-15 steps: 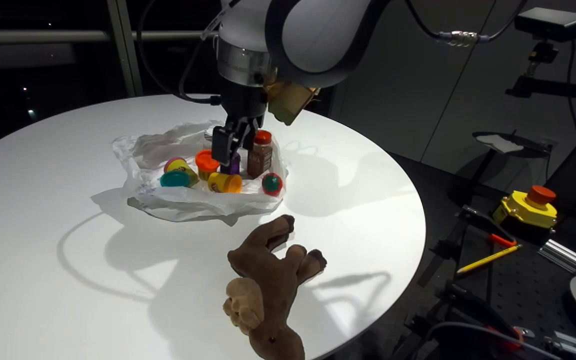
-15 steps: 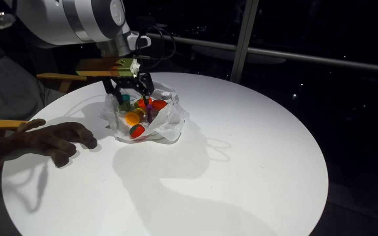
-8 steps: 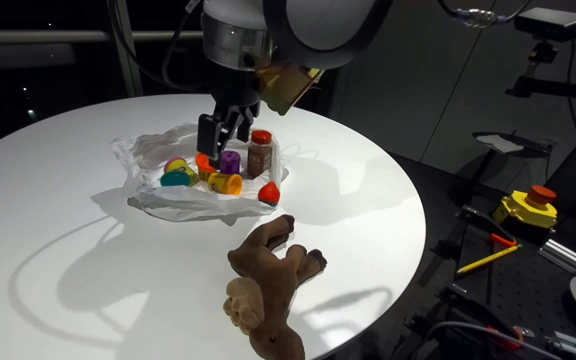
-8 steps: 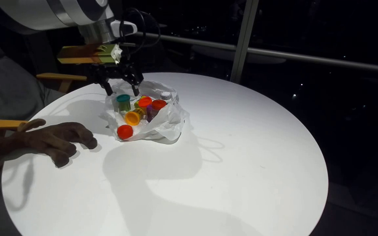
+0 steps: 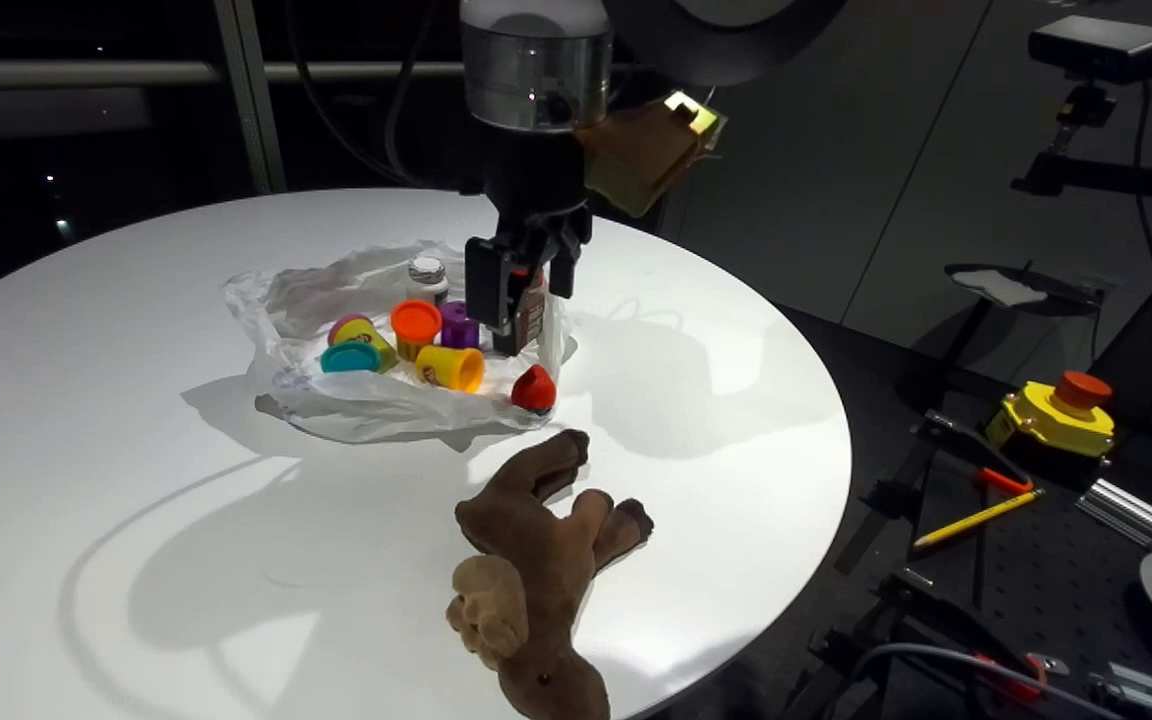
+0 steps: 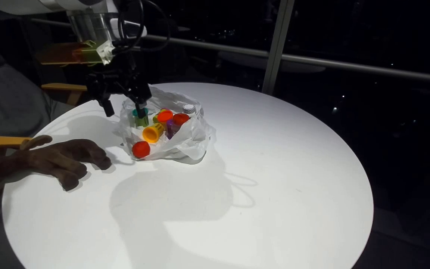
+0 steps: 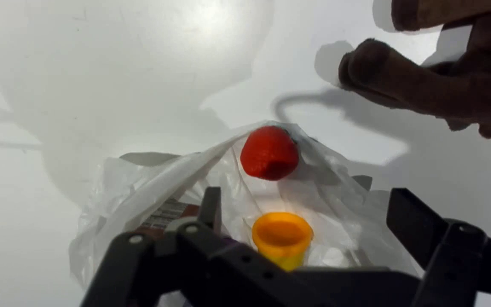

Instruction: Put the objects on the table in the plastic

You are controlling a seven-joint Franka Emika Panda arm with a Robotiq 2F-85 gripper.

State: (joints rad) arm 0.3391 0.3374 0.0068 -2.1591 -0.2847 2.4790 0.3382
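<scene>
Red toy (image 7: 268, 149): round, bright, sitting right at the edge of the bag (image 5: 366, 412)!
Yellow cup (image 5: 446, 368): tipped over, close by.
Bag: white, crumpled, cradling more cups (image 5: 416, 322) and bottles (image 5: 427, 283).
Gripper (image 6: 124, 112): above the bag, jaws spread wide, gripping nothing.
Plush (image 5: 546, 550): brown, lying outside on the table (image 5: 136, 400).

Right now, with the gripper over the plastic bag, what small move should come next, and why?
I'd probably shift the open gripper sideways toward the plush animal, without lowering yet. The gripper holds nothing, the red toy and yellow tub lie in the plastic bag, and the plush animal is on the table outside it.
</scene>
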